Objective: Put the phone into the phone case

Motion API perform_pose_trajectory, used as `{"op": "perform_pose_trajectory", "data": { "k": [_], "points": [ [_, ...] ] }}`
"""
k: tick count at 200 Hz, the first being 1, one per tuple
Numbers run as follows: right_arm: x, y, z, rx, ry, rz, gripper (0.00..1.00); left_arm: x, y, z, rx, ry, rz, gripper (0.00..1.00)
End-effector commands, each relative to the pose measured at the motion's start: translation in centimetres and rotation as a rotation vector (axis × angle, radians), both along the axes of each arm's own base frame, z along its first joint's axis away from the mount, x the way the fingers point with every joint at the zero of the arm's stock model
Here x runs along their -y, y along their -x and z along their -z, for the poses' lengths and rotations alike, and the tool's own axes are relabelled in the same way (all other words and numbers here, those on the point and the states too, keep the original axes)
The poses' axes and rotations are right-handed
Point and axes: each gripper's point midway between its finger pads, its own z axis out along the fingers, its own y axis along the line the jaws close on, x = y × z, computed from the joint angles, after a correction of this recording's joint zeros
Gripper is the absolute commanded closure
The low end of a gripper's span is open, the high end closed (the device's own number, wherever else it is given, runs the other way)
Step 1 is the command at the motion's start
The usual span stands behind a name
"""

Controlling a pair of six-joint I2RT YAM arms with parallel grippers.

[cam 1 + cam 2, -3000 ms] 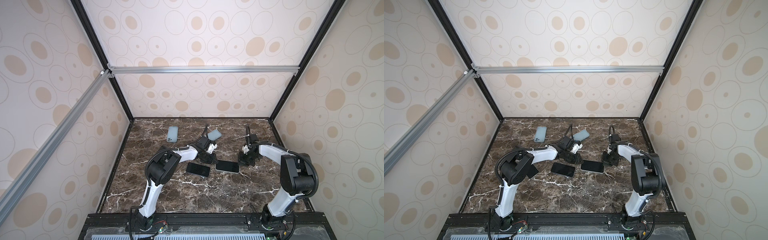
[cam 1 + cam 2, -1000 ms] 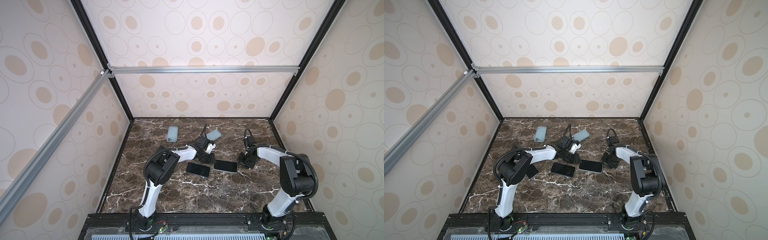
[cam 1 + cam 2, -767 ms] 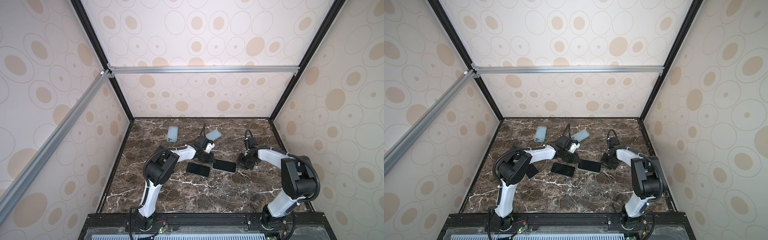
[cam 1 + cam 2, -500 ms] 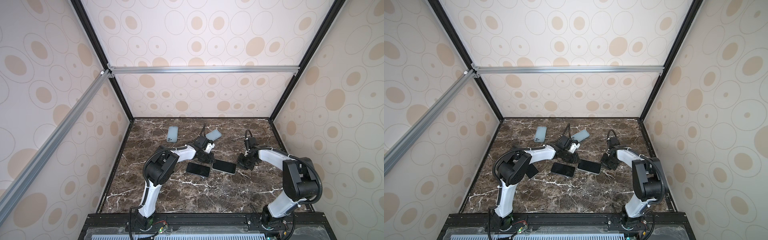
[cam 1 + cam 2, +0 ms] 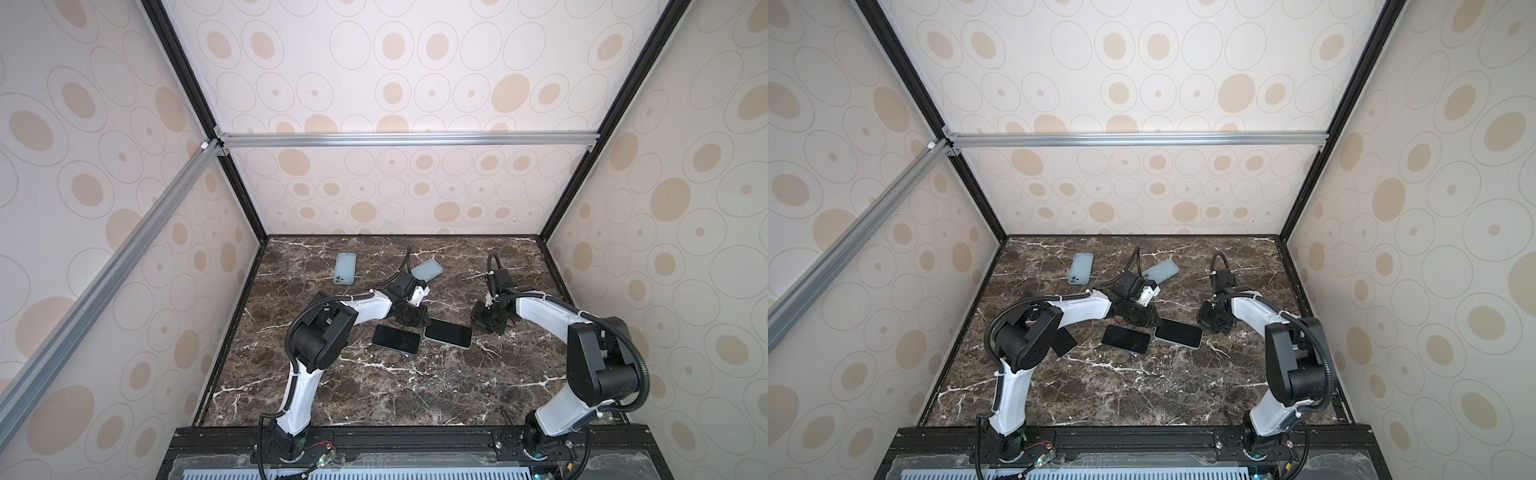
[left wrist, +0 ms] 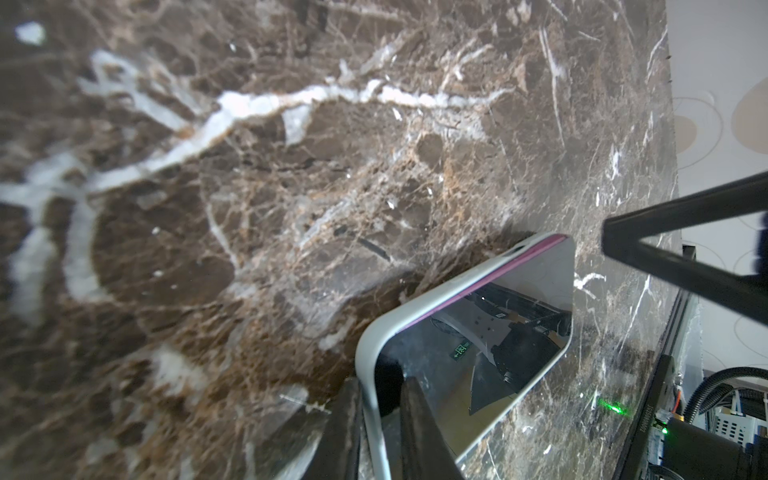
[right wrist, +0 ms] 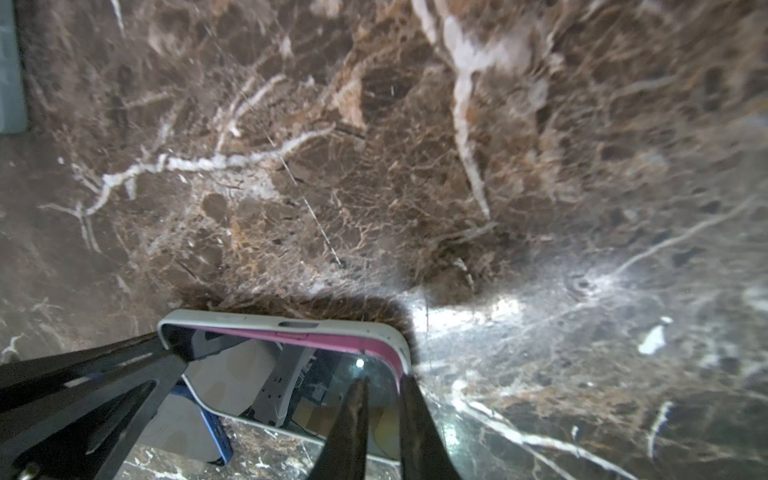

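We look down into a booth whose cream walls (image 5: 395, 83) are printed with tan ovals. A dark brown marble table (image 5: 374, 399), veined in white, fills its floor.

Two white-and-black arms bend in from the near edge. The left arm (image 5: 365, 309) stretches toward the centre, and the right arm (image 5: 544, 313) curls in from the right side.

Between their tips, at the middle of the table, lies the phone case (image 5: 445, 342), a white shell lying flat. The phone (image 5: 448, 332) sits inside it, screen up. In both wrist views the phone's pink edge shows just inside the white rim along one long side.

Just to its left, close but apart in both top views, a black phone (image 5: 395, 339) lies screen up. Toward the far left a pale blue cover (image 5: 345, 269) lies flat. A second blue cover (image 5: 428, 270) lies far of centre, partly behind the left arm's wrist.

The left gripper (image 6: 380, 399) is clenched on the case's rim at its far-left corner. One finger presses outside the shell and the other rests on the glass. The right gripper (image 7: 382, 386) is moving close by the rim at the far-right corner, with nothing caught between its narrow black fingers (image 7: 353, 419).

In a top view a dark flat panel (image 5: 1064, 341) shows beneath the left arm's elbow, and we cannot tell what it is.
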Motion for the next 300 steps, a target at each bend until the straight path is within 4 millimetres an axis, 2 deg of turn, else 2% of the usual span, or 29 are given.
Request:
{"op": "perform_pose_trajectory", "data": {
  "k": [1,62,115,128,170,233,248,266,300],
  "points": [
    [0.1,0.8,1.0,-0.051,0.025,-0.012,0.84,0.3,0.2,-1.9,0.031,0.03,0.023,0.81],
    [0.3,2.8,3.9,-0.142,0.071,-0.018,0.91,0.3,0.2,-1.9,0.028,0.032,0.021,0.81],
    [-0.2,4.6,6.5,-0.236,0.119,-0.026,0.92,0.4,0.2,-1.9,0.029,0.034,0.022,0.81],
    [-1.2,5.5,7.1,-0.252,0.132,-0.056,0.92,0.3,0.2,-1.9,0.029,0.034,0.021,0.81],
    [-1.7,7.7,9.6,-0.314,0.143,-0.051,0.93,0.1,0.1,-1.7,0.024,0.032,0.016,0.81],
    [-1.7,8.9,11.7,-0.363,0.138,-0.041,0.93,0.0,-0.2,-1.9,0.028,0.037,0.011,0.81],
    [-1.9,8.6,11.5,-0.354,0.131,-0.043,0.93,-0.1,-0.2,-1.9,0.026,0.036,0.009,0.81],
    [-2.2,7.6,10.4,-0.328,0.13,-0.052,0.93,-0.1,-0.2,-1.9,0.025,0.039,0.007,0.81],
    [-2.9,4.0,5.7,-0.204,0.135,-0.094,0.92,-0.1,-0.5,-2.5,0.04,0.053,-0.003,0.81]
  ]
}}
